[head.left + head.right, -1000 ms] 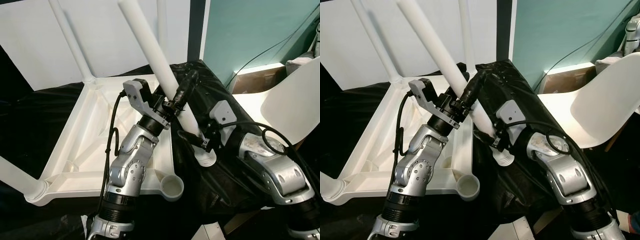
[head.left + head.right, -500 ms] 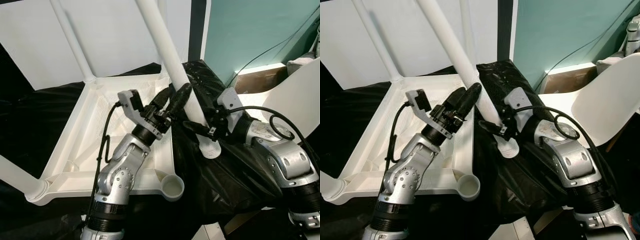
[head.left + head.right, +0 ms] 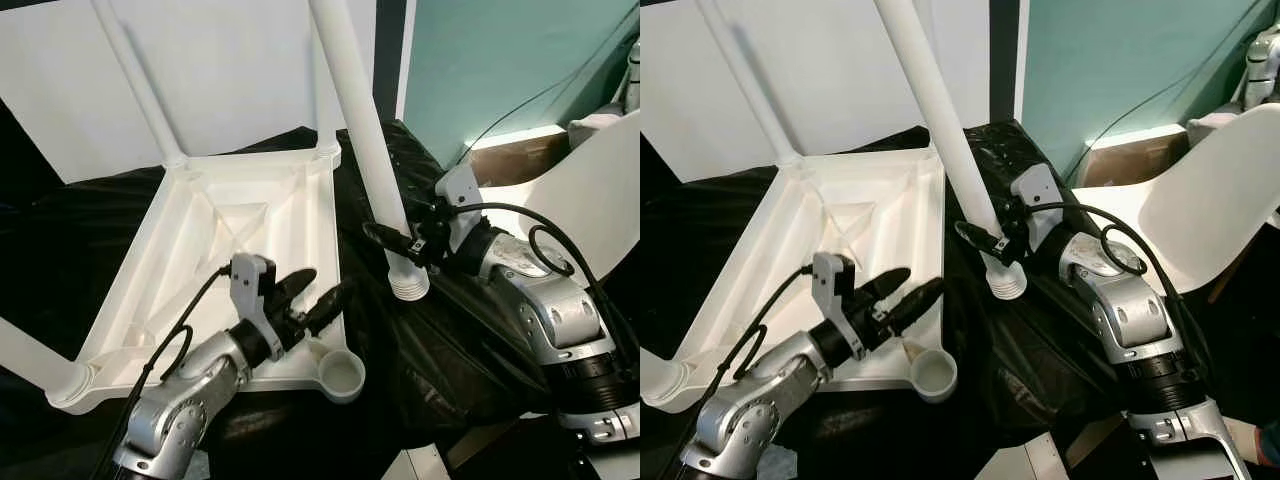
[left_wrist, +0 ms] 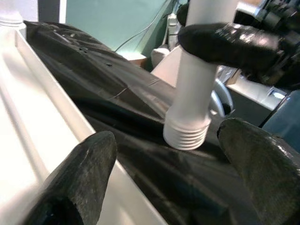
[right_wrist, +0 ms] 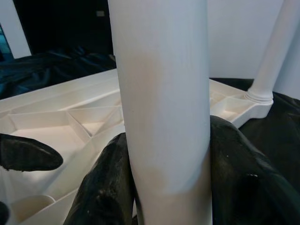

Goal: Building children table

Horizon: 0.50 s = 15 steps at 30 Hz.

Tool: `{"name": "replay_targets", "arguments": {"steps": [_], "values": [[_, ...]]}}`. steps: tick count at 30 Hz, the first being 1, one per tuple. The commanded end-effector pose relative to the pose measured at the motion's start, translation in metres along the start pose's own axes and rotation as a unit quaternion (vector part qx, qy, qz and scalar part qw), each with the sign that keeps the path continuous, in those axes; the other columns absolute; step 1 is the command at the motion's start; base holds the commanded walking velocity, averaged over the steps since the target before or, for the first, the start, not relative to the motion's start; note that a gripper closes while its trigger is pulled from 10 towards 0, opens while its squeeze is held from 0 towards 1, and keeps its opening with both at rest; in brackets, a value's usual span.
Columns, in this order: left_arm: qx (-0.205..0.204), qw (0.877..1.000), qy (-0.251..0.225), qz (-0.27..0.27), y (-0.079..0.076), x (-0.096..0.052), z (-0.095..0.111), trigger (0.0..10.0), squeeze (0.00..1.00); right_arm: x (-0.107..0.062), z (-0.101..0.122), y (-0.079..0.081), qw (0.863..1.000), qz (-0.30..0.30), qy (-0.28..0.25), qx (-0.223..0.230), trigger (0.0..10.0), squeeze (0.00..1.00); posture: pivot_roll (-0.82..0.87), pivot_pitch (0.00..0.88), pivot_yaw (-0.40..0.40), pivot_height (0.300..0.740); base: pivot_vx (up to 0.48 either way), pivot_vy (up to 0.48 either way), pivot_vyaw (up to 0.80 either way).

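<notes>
Chair (image 3: 590, 200) beside black sheet (image 3: 480, 350), right.

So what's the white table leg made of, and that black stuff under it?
The table leg, held in the right hand, looks like smooth matte white plastic: even colour, with moulded ridges at its lower end. The upside-down table top seems the same plastic, with moulded ribs. The black sheet looks like thin glossy plastic film, since it crinkles and shines, though it could be coated cloth.
</notes>
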<state>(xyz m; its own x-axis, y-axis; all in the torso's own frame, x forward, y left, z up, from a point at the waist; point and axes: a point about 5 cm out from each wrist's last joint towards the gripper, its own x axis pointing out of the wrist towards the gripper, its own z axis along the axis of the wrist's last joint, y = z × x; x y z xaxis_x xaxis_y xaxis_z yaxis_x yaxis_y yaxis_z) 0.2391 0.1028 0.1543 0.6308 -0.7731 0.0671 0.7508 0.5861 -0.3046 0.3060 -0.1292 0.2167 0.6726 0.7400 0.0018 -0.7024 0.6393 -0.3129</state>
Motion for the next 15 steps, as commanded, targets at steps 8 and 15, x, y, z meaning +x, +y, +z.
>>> {"name": "replay_targets", "arguments": {"steps": [8, 15], "values": [[0.005, 0.977, 0.081, -0.199, -0.020, -0.029, -0.019, 10.0, 0.00, 0.003, 0.008, 0.003, 0.999, 0.016, -0.026, -0.010, 10.0, 0.00, -0.09, 0.000, 0.068, 0.740, 0.000, 0.000, 0.00], [0.007, 0.977, 0.112, -0.182, -0.019, -0.042, -0.035, 10.0, 0.00, 0.005, 0.007, 0.005, 0.999, 0.020, -0.032, -0.008, 10.0, 0.00, -0.09, 0.000, 0.067, 0.740, 0.000, 0.000, 0.00]]}}
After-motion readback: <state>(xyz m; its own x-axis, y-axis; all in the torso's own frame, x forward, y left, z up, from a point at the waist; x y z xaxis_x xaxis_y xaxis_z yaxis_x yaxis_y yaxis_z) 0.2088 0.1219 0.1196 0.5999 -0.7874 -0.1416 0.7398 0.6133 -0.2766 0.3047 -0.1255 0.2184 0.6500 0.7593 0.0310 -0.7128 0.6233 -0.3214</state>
